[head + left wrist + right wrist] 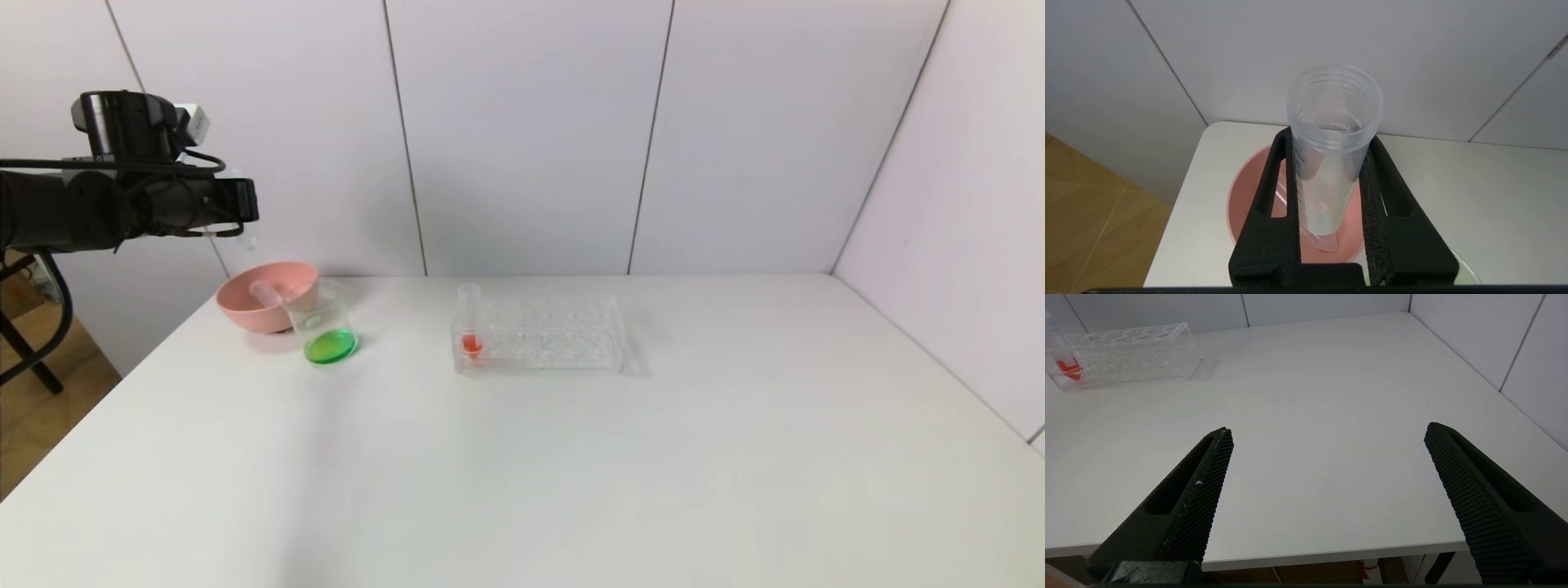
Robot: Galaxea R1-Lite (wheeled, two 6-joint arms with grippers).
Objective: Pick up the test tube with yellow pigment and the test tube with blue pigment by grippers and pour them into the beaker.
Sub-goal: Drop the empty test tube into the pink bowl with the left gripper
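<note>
My left gripper is high above the table's far left corner, over the pink bowl. In the left wrist view the gripper is shut on a clear tube, held upright with its open mouth up. The tube is nearly empty, with a faint blue trace in its tip, so I take it for the test tube with blue pigment. The beaker stands beside the bowl with green liquid in its bottom. No tube with yellow liquid shows. My right gripper is open and empty over the table's near right edge.
Another empty clear tube lies in the pink bowl, and it also shows in the left wrist view. A clear rack at the table's middle holds a red-liquid tube. The rack also shows in the right wrist view.
</note>
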